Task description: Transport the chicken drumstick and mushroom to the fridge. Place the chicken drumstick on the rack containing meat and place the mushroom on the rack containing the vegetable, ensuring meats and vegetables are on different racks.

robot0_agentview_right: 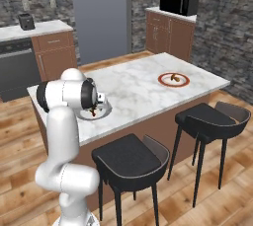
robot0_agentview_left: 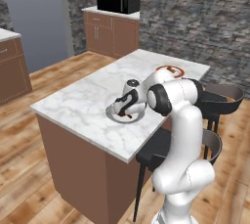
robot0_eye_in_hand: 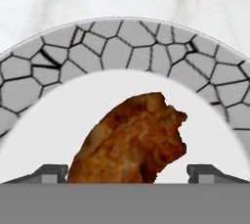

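Observation:
The chicken drumstick [robot0_eye_in_hand: 132, 140], orange-brown and lumpy, lies on a plate with a cracked grey rim [robot0_eye_in_hand: 122, 47] on the marble island. My gripper [robot0_eye_in_hand: 127, 176] hangs low over it, open, with one fingertip [robot0_eye_in_hand: 49, 173] on each side of the meat and neither touching it. From the left base view the gripper [robot0_agentview_left: 126, 115] points down into that plate [robot0_agentview_left: 111, 116] near the island's front edge. The mushroom [robot0_agentview_right: 174, 77] is a small brownish thing on a red-rimmed plate [robot0_agentview_right: 163, 81] at the island's far end. The fridge [robot0_agentview_right: 99, 18] stands shut behind the island.
Two dark stools [robot0_agentview_right: 131, 158] [robot0_agentview_right: 212, 116] stand along the island's near side. A microwave [robot0_agentview_right: 179, 0] sits on the back counter, with wooden cabinets [robot0_agentview_left: 110, 34] below it. A dark oven [robot0_agentview_right: 17, 69] stands at the left wall.

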Controlling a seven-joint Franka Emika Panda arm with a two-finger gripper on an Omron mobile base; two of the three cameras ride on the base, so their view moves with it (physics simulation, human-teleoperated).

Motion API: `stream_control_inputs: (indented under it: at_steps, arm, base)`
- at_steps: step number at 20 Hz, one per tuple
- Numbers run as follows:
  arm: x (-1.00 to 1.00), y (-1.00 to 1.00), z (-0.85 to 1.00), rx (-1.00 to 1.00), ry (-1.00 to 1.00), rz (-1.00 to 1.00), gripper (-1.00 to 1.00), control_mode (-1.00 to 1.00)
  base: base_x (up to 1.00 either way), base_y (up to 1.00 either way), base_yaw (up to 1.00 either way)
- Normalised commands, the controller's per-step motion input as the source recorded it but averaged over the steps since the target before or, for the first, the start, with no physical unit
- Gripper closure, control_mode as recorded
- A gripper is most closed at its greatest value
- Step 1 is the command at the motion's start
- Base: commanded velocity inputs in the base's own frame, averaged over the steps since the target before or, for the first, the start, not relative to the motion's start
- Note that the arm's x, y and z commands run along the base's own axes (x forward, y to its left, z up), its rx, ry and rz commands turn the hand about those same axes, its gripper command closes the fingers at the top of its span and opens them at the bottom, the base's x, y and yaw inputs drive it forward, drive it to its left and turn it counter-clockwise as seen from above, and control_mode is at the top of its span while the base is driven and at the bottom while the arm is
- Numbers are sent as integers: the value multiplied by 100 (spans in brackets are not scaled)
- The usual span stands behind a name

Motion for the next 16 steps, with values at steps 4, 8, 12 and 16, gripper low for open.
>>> stream_control_inputs:
  at_steps: [4,8,12,16]
  arm:
    - [0,13,-36,1,3,0,100,-100]
    - [0,19,-33,0,6,0,100,-100]
    - [-1,22,-35,1,11,0,100,-100]
    - [-17,16,-18,-2,10,0,100,-100]
  base:
    - [0,0,0]
    - [0,0,0]
    - [0,0,0]
    - [0,0,0]
